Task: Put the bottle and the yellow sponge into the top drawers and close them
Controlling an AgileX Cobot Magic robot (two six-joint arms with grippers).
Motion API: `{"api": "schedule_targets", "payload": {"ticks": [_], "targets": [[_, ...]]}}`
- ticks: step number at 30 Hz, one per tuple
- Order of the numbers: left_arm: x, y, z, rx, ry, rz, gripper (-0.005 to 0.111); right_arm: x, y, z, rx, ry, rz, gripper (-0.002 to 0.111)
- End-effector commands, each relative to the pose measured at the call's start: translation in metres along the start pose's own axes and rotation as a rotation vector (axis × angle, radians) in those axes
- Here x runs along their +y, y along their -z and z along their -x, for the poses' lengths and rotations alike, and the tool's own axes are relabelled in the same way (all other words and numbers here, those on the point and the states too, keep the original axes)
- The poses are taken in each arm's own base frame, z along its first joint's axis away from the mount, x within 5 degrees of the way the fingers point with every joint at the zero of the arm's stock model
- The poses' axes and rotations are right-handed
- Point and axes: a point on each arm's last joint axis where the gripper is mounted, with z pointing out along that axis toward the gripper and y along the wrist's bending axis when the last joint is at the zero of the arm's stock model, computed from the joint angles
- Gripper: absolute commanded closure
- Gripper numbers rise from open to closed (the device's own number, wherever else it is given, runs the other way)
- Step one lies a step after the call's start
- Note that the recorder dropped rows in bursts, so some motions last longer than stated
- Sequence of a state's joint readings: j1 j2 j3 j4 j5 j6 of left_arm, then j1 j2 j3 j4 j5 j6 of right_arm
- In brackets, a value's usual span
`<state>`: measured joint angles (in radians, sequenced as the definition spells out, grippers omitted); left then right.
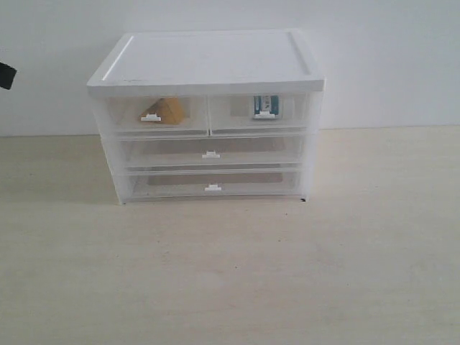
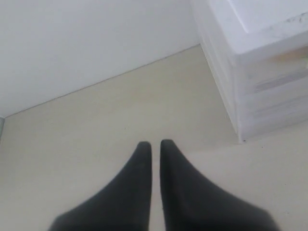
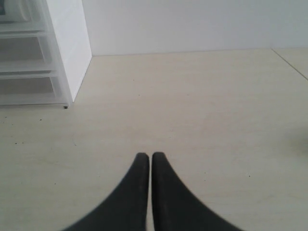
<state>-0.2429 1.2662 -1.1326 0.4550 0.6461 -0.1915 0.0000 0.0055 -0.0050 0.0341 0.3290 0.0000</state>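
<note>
the yellow sponge (image 1: 167, 111) lies in the left one of the top drawers (image 1: 192, 123), the bottle (image 1: 265, 106) in the right one. both drawers are pushed in. the left gripper (image 2: 153, 147) and the right gripper (image 3: 147, 159) are clenched, empty, above the desk (image 1: 230, 273).

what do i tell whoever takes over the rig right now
Grippers: left gripper shut and empty, above the table beside the cabinet; right gripper shut and empty, off to the cabinet's other side.
Things: yellow sponge inside the left top drawer; bottle inside the right top drawer.
Done: both items stowed, and both top drawers look pushed in flush.
Left: nothing obvious; maybe check that the drawers are fully seated.
</note>
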Motion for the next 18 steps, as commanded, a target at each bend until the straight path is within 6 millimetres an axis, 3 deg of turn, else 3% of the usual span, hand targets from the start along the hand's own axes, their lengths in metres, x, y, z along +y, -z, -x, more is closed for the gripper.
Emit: {"api": "schedule_targets", "payload": {"ticks": [1, 8, 18], "targets": [[0.002, 0.033, -0.021, -0.079, 0.075, -0.022, 0.102, 0.000, 0.000, -0.001, -0.008, 0.002, -0.002, 0.108], [0.002, 0.081, -0.060, -0.221, 0.169, -0.079, 0.102, 0.000, 0.000, -0.001, -0.008, 0.002, -0.002, 0.108], [0.004, 0.133, -0.116, -0.331, 0.258, -0.099, 0.102, 0.000, 0.000, -0.001, -0.008, 0.002, -0.002, 0.108]]}}
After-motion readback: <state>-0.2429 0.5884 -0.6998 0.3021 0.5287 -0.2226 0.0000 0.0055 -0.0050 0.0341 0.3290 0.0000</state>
